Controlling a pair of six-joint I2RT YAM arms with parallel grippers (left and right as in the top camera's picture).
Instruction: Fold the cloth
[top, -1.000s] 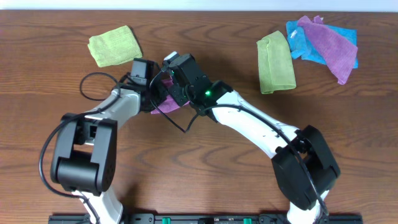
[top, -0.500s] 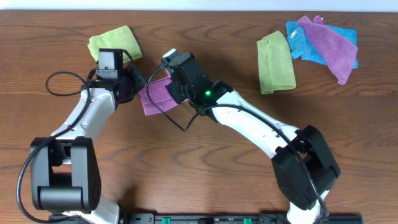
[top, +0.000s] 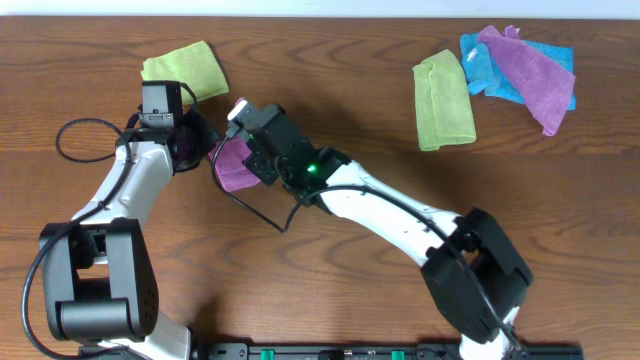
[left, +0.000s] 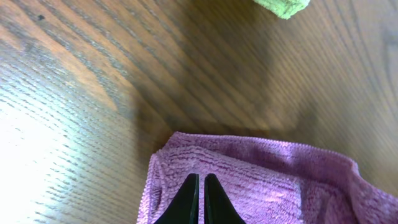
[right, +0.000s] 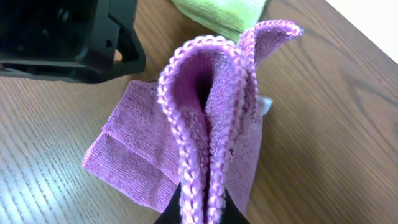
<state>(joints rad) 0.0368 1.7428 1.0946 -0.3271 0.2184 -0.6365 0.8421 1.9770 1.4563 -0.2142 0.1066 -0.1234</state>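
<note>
The purple cloth (top: 232, 170) lies on the wooden table left of centre, partly doubled over. My right gripper (top: 242, 155) is shut on a bunched edge of it (right: 208, 112) and holds that edge up above the flat part (right: 137, 162). My left gripper (top: 198, 150) is just left of the cloth. Its fingers (left: 200, 190) are shut, with their tips over the cloth's left corner (left: 261, 180). Whether they touch it is unclear. The left gripper's black body (right: 62, 37) shows in the right wrist view.
A folded green cloth (top: 183, 72) lies at the back left, close to my left arm. Its edge shows in the left wrist view (left: 283, 6). Another green cloth (top: 443, 100), a blue cloth (top: 485, 68) and a second purple cloth (top: 535, 70) lie at the back right.
My left arm swung left and back, off the cloth. My right gripper moved left with the cloth's edge, folding it over.
</note>
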